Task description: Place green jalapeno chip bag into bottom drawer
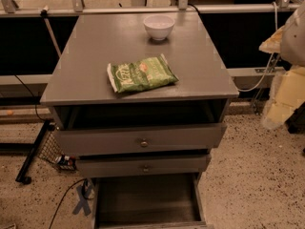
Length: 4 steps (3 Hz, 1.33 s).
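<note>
Pale cream and blurred, the gripper (282,99) hangs at the right edge of the camera view, off the right side of the grey cabinet (86,66) and above the level of its top. It is fully open, and it holds nothing that can be made out.

Well to its left, the green jalapeno chip bag (142,74) lies flat on the cabinet top, near the front edge and a little left of centre, with its long side running roughly left to right. The bag is apart from the gripper, with the cabinet's right front corner between them.

Behind the bag, near the back edge, stands a white bowl (159,26), upright and well apart from it.

Under the top, the upper drawer (190,136) is pulled partly out and the middle drawer (181,163) sits slightly out. The bottom drawer (145,199) is drawn out farthest, its dark floor showing, above a speckled floor (248,175).
</note>
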Available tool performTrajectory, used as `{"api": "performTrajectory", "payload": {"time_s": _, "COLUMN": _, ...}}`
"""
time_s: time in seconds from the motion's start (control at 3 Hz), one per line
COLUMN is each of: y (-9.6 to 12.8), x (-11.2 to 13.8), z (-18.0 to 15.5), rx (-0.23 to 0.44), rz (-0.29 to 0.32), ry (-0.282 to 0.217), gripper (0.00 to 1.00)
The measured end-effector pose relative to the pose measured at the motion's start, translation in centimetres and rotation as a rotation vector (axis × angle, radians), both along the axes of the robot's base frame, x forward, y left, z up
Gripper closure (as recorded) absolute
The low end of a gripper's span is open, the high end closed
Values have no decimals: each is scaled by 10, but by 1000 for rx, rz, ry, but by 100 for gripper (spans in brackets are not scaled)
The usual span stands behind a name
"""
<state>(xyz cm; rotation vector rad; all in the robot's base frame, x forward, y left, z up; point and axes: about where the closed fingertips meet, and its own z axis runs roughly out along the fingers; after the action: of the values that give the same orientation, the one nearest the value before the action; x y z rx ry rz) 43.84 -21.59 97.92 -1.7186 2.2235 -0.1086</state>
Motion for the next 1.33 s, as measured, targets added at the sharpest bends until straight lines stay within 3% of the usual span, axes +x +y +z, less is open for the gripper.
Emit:
{"api": "performTrajectory", "payload": {"time_s": 0.33, "y": 0, "x": 0, "z": 0, "rx": 0, "rz": 0, "ry": 0, "gripper": 0}}
{"api": "performTrajectory", "payload": {"time_s": 0.67, "y": 8, "x": 32, "z": -2, "rx": 22, "rz": 76, "ry": -19, "gripper": 0}}
{"api": "performTrajectory", "payload": {"time_s": 1.0, "y": 27, "x": 83, "z": -10, "rx": 52, "rz": 179, "ry": -28, "gripper": 0}}
{"api": "performTrajectory", "payload": {"time_s": 1.33, "y": 63, "x": 143, "z": -27, "rx": 117, "rz": 239, "ry": -41, "gripper": 0}}
